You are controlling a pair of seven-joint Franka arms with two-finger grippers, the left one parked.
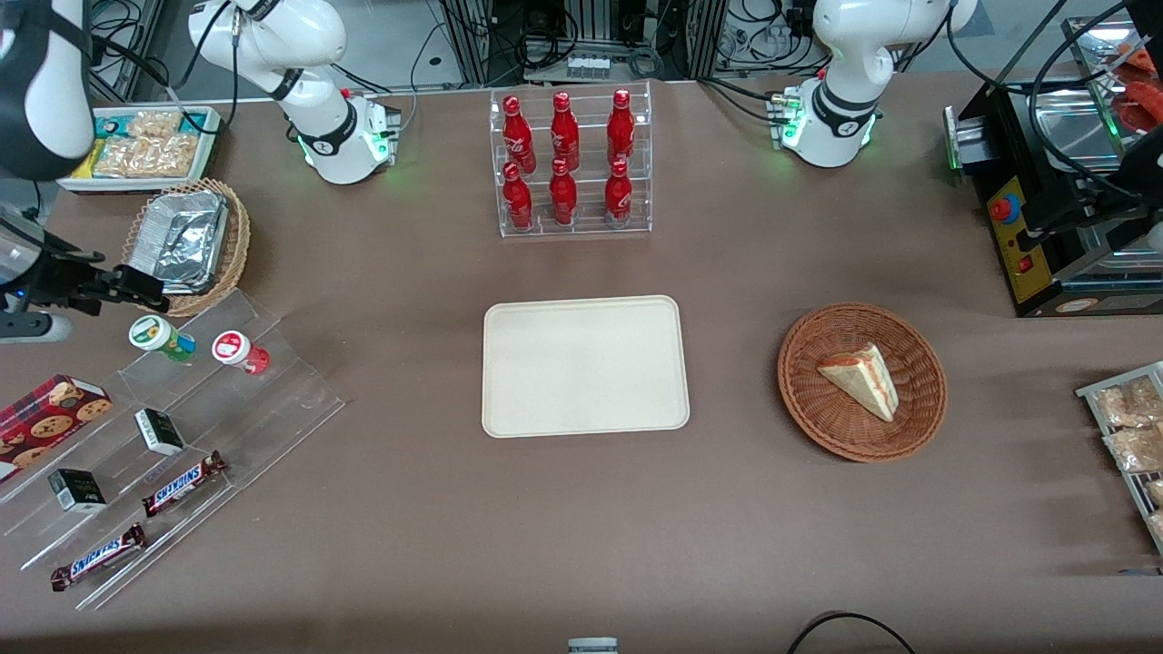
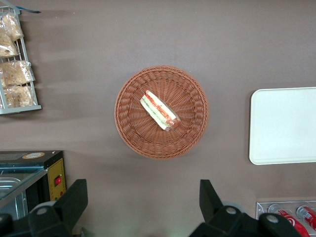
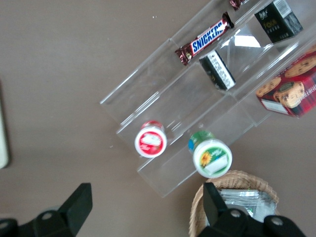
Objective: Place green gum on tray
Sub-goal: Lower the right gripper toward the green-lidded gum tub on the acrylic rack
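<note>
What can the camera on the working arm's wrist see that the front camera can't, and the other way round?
Only the wrist view shows the gripper from just above, open and empty, hovering over the clear stepped shelf.

Only the front view shows the whole tray, the rack of red bottles and the basket with a sandwich.

Both show the green gum lying beside the red gum on the shelf, a Snickers bar, the cookie box and the basket of foil trays.
</note>
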